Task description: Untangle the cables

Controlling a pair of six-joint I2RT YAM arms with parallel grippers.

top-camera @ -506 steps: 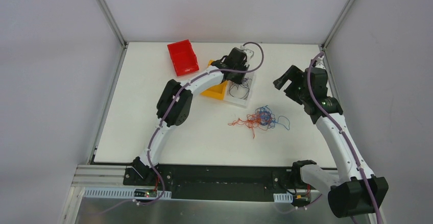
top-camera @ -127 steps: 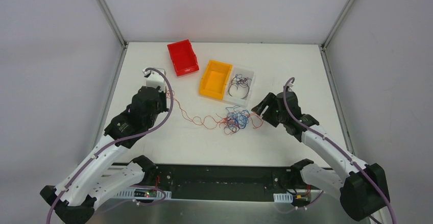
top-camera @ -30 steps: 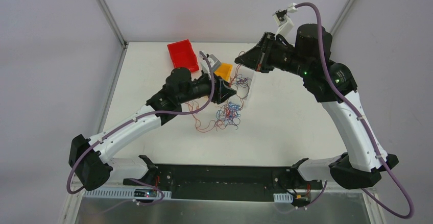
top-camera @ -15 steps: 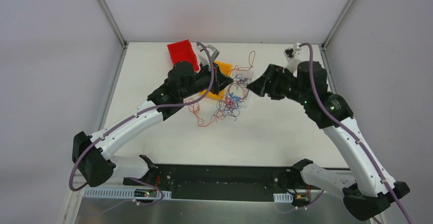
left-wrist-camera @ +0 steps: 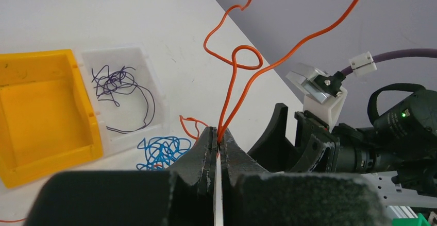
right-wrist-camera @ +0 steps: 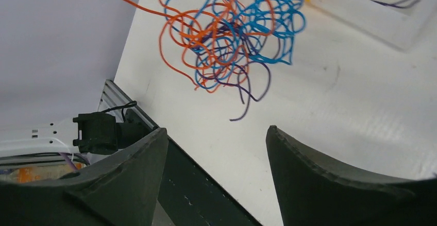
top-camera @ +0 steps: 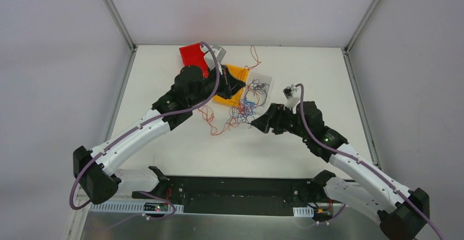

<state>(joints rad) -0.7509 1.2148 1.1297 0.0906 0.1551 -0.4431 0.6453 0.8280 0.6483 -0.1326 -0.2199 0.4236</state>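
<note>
The cables (top-camera: 242,109) are a tangle of orange, blue and dark purple wires hanging from my left gripper (top-camera: 239,85) down to the table, in front of the bins. My left gripper (left-wrist-camera: 219,142) is shut on an orange wire (left-wrist-camera: 234,64), whose free ends loop up above the jaws. In the right wrist view the tangle (right-wrist-camera: 227,30) hangs just beyond my fingertips. My right gripper (right-wrist-camera: 216,133) stands open with nothing between its fingers. It is well above the table, just right of the tangle (top-camera: 256,124).
A yellow bin (left-wrist-camera: 41,107) and a clear bin (left-wrist-camera: 123,97) holding a dark purple wire stand side by side behind the tangle. A red bin (top-camera: 191,54) lies at the back, partly behind my left arm. The table's near edge (right-wrist-camera: 170,133) shows in the right wrist view.
My left gripper has shut on the orange wire and lifted it toward the bins. My right gripper has opened, let go of the wire and dropped from high up to beside the tangle.
</note>
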